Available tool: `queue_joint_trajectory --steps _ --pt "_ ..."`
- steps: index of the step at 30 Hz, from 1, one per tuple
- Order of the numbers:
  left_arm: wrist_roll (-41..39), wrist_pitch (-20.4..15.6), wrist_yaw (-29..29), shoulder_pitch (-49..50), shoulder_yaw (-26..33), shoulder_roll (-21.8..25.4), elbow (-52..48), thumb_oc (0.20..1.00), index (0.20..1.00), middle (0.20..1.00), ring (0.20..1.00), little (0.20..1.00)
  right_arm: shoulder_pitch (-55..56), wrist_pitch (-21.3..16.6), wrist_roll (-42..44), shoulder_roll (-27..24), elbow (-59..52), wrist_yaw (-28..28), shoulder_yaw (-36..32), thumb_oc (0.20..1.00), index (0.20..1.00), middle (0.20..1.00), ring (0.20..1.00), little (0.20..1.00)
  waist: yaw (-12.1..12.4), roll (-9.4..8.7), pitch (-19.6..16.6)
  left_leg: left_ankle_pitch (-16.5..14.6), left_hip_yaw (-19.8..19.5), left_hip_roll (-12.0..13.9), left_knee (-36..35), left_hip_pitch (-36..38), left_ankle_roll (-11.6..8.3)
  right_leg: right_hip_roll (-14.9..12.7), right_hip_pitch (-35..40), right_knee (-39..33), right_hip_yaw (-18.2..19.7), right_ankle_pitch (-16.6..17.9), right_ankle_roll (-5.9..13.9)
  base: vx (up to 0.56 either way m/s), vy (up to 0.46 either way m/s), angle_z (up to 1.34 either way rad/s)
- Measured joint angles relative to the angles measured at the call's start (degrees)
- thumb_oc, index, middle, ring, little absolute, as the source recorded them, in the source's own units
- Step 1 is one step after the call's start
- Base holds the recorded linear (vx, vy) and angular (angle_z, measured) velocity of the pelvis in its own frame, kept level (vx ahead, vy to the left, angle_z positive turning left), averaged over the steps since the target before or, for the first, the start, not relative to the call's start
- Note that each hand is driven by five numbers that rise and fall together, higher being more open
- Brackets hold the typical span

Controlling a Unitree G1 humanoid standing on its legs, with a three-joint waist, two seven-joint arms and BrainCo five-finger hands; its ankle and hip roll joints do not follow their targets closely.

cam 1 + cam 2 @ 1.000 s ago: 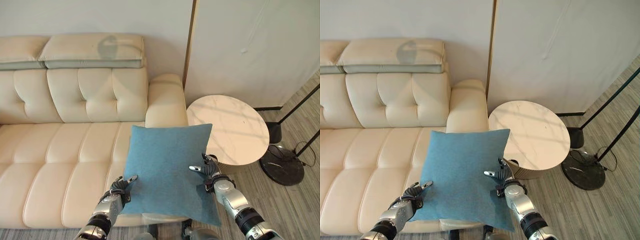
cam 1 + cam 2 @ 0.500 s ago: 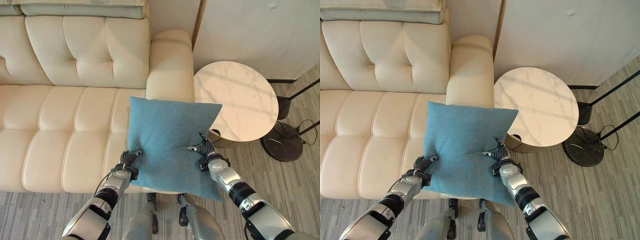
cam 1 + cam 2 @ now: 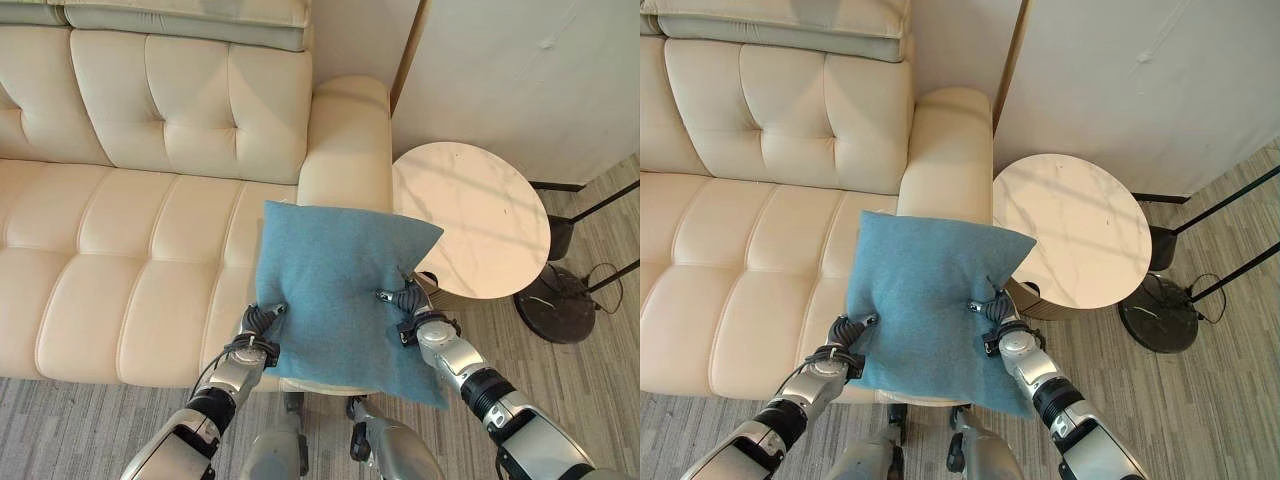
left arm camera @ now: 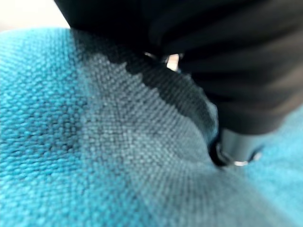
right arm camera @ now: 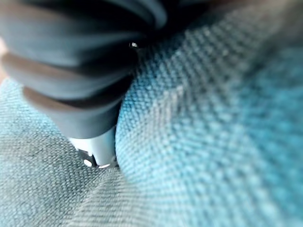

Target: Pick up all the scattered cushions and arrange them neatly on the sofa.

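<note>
- On the left, a cream leather sofa (image 3: pixel 120 250) with tufted back cushions spreads across the head views, its seat running from the far left edge to a padded armrest (image 3: pixel 345 140).
- My left hand (image 3: pixel 258 330) comes up from the lower left and grips the left edge of a blue cushion (image 3: pixel 335 290), fingers (image 3: pixel 270 313) curled into the fabric so that it puckers around them.
- In the left wrist view, the hand's dark ribbed cover presses against the woven blue cloth, which dimples where a finger digs in.
- The blue cushion is square and resting between my two hands, on the sofa's seat. From the head camera it overlaps the right end of the seat, just below the armrest.
- My right hand (image 3: pixel 410 310) comes from the lower right and clamps the cushion's right side, fingers pinched into the cloth.
- In the right wrist view, a silver finger sinks into a fold of the blue weave.
- Right of the armrest stands a round white marble side table (image 3: pixel 470 215), its top bare.
- Farther right, a black round lamp base (image 3: pixel 555 305) sits on grey wood-grain floor (image 3: pixel 590 390), with thin black poles rising from it.
</note>
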Motion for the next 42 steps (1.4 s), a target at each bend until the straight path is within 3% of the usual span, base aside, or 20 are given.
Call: queue_joint_trajectory --steps 7,8,9,11,14,15,18,22,23,27,28,29,30,31,34,36,37,38,41,42 --pt "0.26 0.63 1.78 5.72 0.76 2.56 -10.23 0.2 0.2 0.2 0.2 0.2 1.93 0.8 -0.37 -1.33 -6.69 -0.71 0.85 0.2 0.2 0.2 0.2 0.2 0.51 -0.35 -0.18 -0.04 1.63 0.19 1.15 0.55 1.2 0.13 -0.16 1.26 2.0 1.11 0.51 -0.12 -0.022 -0.13" --pt "0.73 0.92 1.81 7.07 1.39 3.32 -12.45 0.2 0.2 0.2 0.2 0.2 2.06 1.04 -1.04 -1.69 -7.31 -0.57 1.48 0.2 0.2 0.2 0.2 0.2 0.68 0.24 0.12 0.05 1.82 1.37 1.31 0.43 1.89 0.48 -0.38 3.23 2.16 -0.59 2.13 -0.05 -0.107 0.01" --pt "2.47 1.04 1.85 8.46 1.73 3.56 -15.0 0.2 0.2 0.2 0.2 0.2 2.96 1.05 -1.65 -2.26 -8.85 -0.47 1.46 0.2 0.2 0.2 0.2 0.2 0.67 1.28 0.31 -0.05 1.28 2.66 1.33 0.61 2.07 0.71 -1.5 9.42 1.56 -6.2 2.63 -0.01 -0.083 0.02" --pt "4.25 1.7 1.82 11.99 3.1 4.16 -19.08 0.2 0.2 0.2 0.2 0.2 5.6 1.43 -2.56 -3.34 -12.79 0.23 1.37 0.2 0.2 0.2 0.2 0.2 1.88 1.31 -0.22 0.51 0.94 3.98 1.61 0.59 1.28 0.38 1.04 16.82 1.72 -12.62 3.08 -0.04 -0.151 0.07" --pt "5.43 2.41 1.81 14.31 3.71 4.59 -21.16 0.2 0.2 0.2 0.2 0.2 7.06 1.44 -3.71 -3.67 -16.49 0.95 1.08 0.2 0.2 0.2 0.2 0.2 3.24 1.13 -0.29 1.22 0.06 3.66 1.98 0.27 0.33 0.44 5.44 13.42 4.37 -17.71 3.54 -0.2 -0.258 0.11" --pt "6.68 2.53 1.78 16.62 5.9 3.43 -21.97 0.2 0.2 0.2 0.2 0.2 8.44 1.45 -4.43 -4.24 -18.74 1.46 1.16 0.2 0.2 0.2 0.2 0.2 3.77 1.78 -0.48 1.72 -0.15 4.01 2.73 -0.24 -0.34 1.99 9.21 6.0 4.88 -13.8 1.23 -0.17 -0.173 0.07" --pt "6.98 2.67 1.81 19.46 6.17 3.16 -23.87 0.2 0.2 0.2 0.2 0.2 10.24 1.4 -4.71 -6.13 -23.05 2.37 0.9 0.2 0.2 0.2 0.2 0.2 4.22 2.73 -0.64 2.74 -2.27 5.23 3.83 -1.61 -1.85 4.23 12.4 -0.01 2.97 -10.51 -0.33 -0.32 -0.261 0.33" --pt "6.97 2.84 1.78 24.16 6.65 2.02 -28.55 0.2 0.2 0.2 0.2 0.2 12.45 1.39 -4.75 -7.96 -27.87 2.77 0.39 0.2 0.2 0.2 0.2 0.2 4.47 3.31 -0.6 4.22 -3.76 6.48 3.58 -1.45 -3.94 5.7 13.51 -0.01 0.5 -10.89 -0.87 -0.27 -0.11 0.42" --pt "7.0 3.22 1.78 25.14 6.49 1.5 -30.48 0.2 0.2 0.2 0.2 0.2 12.57 1.22 -4.88 -9.4 -29.44 2.8 0.43 0.2 0.2 0.2 0.2 0.2 4.57 4.81 -0.37 5.64 -6.89 7.07 4.61 -2.83 -5.95 7.03 12.39 2.78 -0.72 -11.39 -2.46 -0.32 -0.087 0.53" --pt "7.55 3.31 1.92 25.6 6.69 1.63 -32.37 0.2 0.2 0.2 0.2 0.2 12.84 1.17 -5.48 -9.87 -31.11 3.19 -0.16 0.2 0.2 0.2 0.2 0.2 4.58 5.82 -0.3 6.71 -7.9 6.8 5.65 -3.47 -8.62 6.29 10.65 5.99 -2.09 -14.6 -5.88 -0.13 -0.023 0.29" --pt "7.65 3.29 2.2 25.6 6.97 2.02 -32.52 0.2 0.2 0.2 0.2 0.2 13.09 1.15 -5.78 -10.04 -33.19 3.33 -0.12 0.2 0.2 0.2 0.2 0.2 4.68 5.68 -0.32 2.37 -7.63 5.35 9.81 -4.14 -6.96 5.13 9.62 6.79 -2.59 -14.11 -6.94 -0.12 0.002 -0.06" --pt "7.78 3.22 2.47 25.55 7.38 1.99 -32.56 0.2 0.2 0.2 0.2 0.2 13.52 0.9 -5.81 -10.04 -35.39 3.38 -0.13 0.2 0.2 0.2 0.2 0.2 4.29 5.0 -0.52 -0.21 -6.32 3.35 12.71 -4.82 -4.58 3.73 8.21 7.96 -2.56 -14.59 -6.32 -0.12 0.016 0.01" --pt "7.93 3.2 2.56 25.47 7.6 1.91 -32.62 0.2 0.2 0.2 0.2 0.2 13.64 0.85 -5.75 -10.4 -36.84 3.42 -0.17 0.2 0.2 0.2 0.2 0.2 3.99 5.41 -0.45 -0.86 -5.28 2.27 13.03 -4.52 -3.38 3.4 7.44 9.38 -3.17 -14.15 -5.38 -0.15 0.03 0.42" --pt "8.95 3.16 2.78 25.39 7.5 1.27 -33.93 0.2 0.2 0.2 0.2 0.2 14.76 0.46 -5.76 -12.01 -39.98 3.41 -0.74 0.2 0.2 0.2 0.2 0.2 2.4 7.22 -0.67 -1.79 -4.86 2.95 10.85 -4.3 -1.63 4.34 5.96 11.8 -4.16 -15.16 -4.02 -0.1 0.04 0.67" --pt "9.3 2.69 4.0 26.02 7.77 1.27 -37.17 0.2 0.2 0.2 0.2 0.2 14.97 -0.67 -5.48 -12.39 -40.31 3.24 -1.26 0.2 0.2 0.2 0.2 0.2 2.36 6.86 -0.73 -0.36 -6.46 2.09 7.36 -4.48 -2.49 3.42 3.99 14.7 -4.94 -16.51 -4.26 -0.05 0.054 0.53" --pt "9.04 2.56 4.48 26.06 7.86 1.35 -37.15 0.2 0.2 0.2 0.2 0.2 15.04 -0.83 -4.51 -12.66 -40.86 3.22 -0.96 0.2 0.2 0.2 0.2 0.2 2.65 6.07 -0.73 -3.57 -1.72 2.98 6.33 -4.15 -3.32 1.85 4.41 13.09 -7.06 -14.91 -5.54 -0.02 0.06 0.53" --pt "9.0 2.4 4.53 26.06 7.89 1.51 -37.14 0.2 0.2 0.2 0.2 0.2 15.01 -1.01 -4.51 -12.75 -41.11 3.22 -0.95 0.2 0.2 0.2 0.2 0.2 2.56 5.5 -0.55 -4.19 0.17 3.18 6.51 -4.14 -3.23 1.03 4.63 12.25 -7.94 -14.73 -5.56 -0.06 0.128 0.55" --pt "8.9 2.25 4.55 26.17 7.83 1.48 -37.12 0.2 0.2 0.2 0.2 0.2 14.95 -1.43 -4.51 -12.67 -41.32 3.22 -1.03 0.2 0.2 0.2 0.2 0.2 2.81 4.88 -0.21 -3.64 0.21 3.41 7.63 -3.83 -1.18 -0.14 4.81 12.33 -8.37 -14.53 -5.41 -0.09 0.185 0.54" --pt "2.5 -0.16 4.65 26.61 7.81 -0.86 -36.58 0.2 0.2 0.2 0.2 0.2 15.53 -1.54 -4.51 -13.56 -42.43 2.71 -1.32 0.2 0.2 0.2 0.2 0.2 -0.14 4.27 -0.11 -3.79 6.85 7.63 7.56 -2.55 -2.18 -2.83 8.06 10.35 -15.58 -13.9 -4.4 -0.06 0.202 1.16" --pt "0.65 -0.72 4.76 26.46 7.79 -2.11 -36.6 0.2 0.2 0.2 0.2 0.2 15.51 -1.72 -4.57 -13.93 -42.94 2.68 -2.16 0.2 0.2 0.2 0.2 0.2 -0.48 4.35 -0.15 -3.85 9.71 10.38 7.05 -2.54 -2.22 -3.44 8.22 10.35 -17.81 -13.79 -3.62 0.0 0.231 0.87"
